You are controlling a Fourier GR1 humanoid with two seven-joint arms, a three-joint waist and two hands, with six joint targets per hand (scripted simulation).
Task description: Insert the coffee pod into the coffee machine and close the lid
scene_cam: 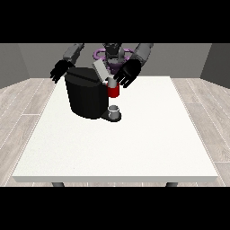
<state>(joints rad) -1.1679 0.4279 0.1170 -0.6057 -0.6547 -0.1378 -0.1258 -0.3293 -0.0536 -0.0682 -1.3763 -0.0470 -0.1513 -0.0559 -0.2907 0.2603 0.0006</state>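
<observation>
Machine: I see the black coffee machine (86,96) standing on the white table (134,143), toward the table's 11 o'clock corner from my camera.
Lid: a grey lid (100,70) stands tilted up at the machine's top, at about 1 o'clock from the body.
Red thing: a red thing at the machine (113,91) sits at the machine's 3 o'clock side, just under the lid.
Grey thing: a small grey thing (114,112) rests on the machine's base at about 5 o'clock, below the red thing; I cannot tell whether it is the pod.
Hand at the view's right: the hand (127,74) hovers just beside the lid, at 2 o'clock from the machine, fingers spread and pointing down toward the red thing, holding nothing.
Hand at the view's left: this hand (60,70) hangs at the machine's 10 o'clock, fingers spread, apart from the machine.
</observation>
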